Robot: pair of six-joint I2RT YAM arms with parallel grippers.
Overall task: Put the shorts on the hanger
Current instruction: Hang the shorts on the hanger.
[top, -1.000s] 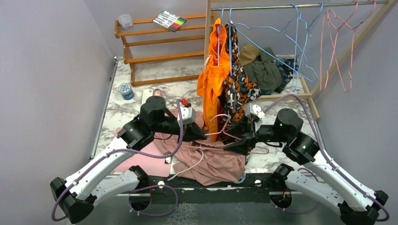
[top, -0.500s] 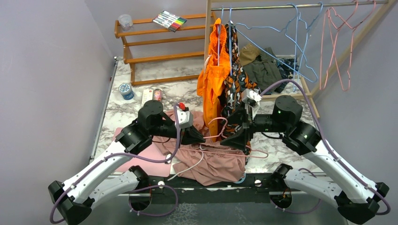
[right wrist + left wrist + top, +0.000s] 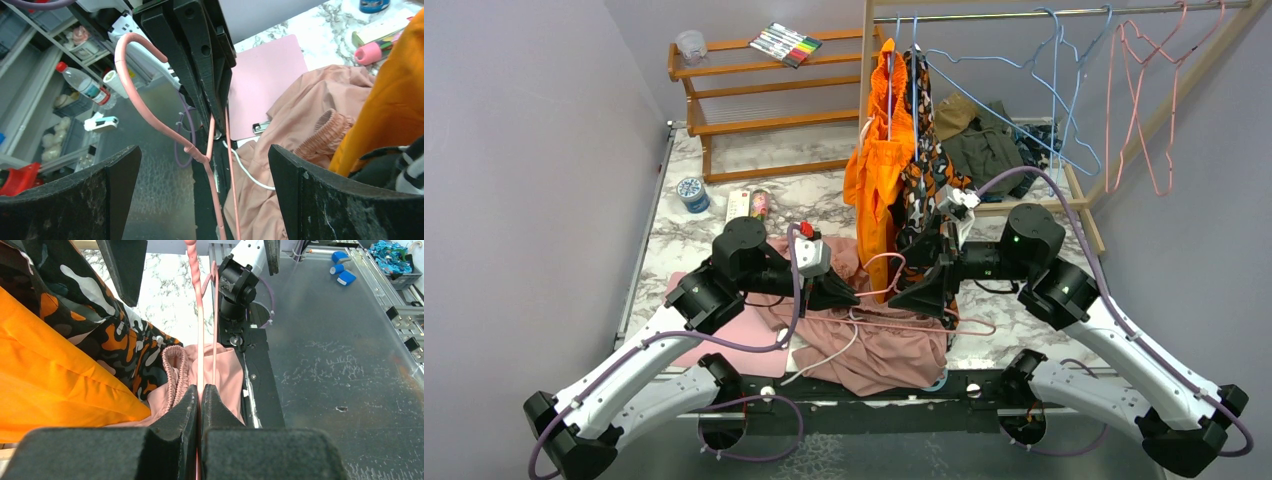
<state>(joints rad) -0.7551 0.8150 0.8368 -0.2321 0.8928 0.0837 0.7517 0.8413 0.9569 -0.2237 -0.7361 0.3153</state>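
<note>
Marble bench point(image 3: 686, 232) carries the dusty-pink shorts point(image 3: 894, 350), heaped at its near edge between both arms. Wooden shelf point(image 3: 754, 95) at back: marker pack point(image 3: 785, 44) and clear cup point(image 3: 691, 45) on top tier. Left end effector point(image 3: 200, 392) clamped tight on the pink hanger point(image 3: 200, 355), just above the shorts. Right end effector point(image 3: 197, 165) spread wide, hanger wire seen between its fingers.

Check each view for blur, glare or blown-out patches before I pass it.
Top external: even light, sharp, no glare. Left wrist: the left claw fills the bottom, dark and soft; the marble table behind the hanger looks washed out. Right wrist: the right claw is soft near the lens; the shorts are clear.
</note>
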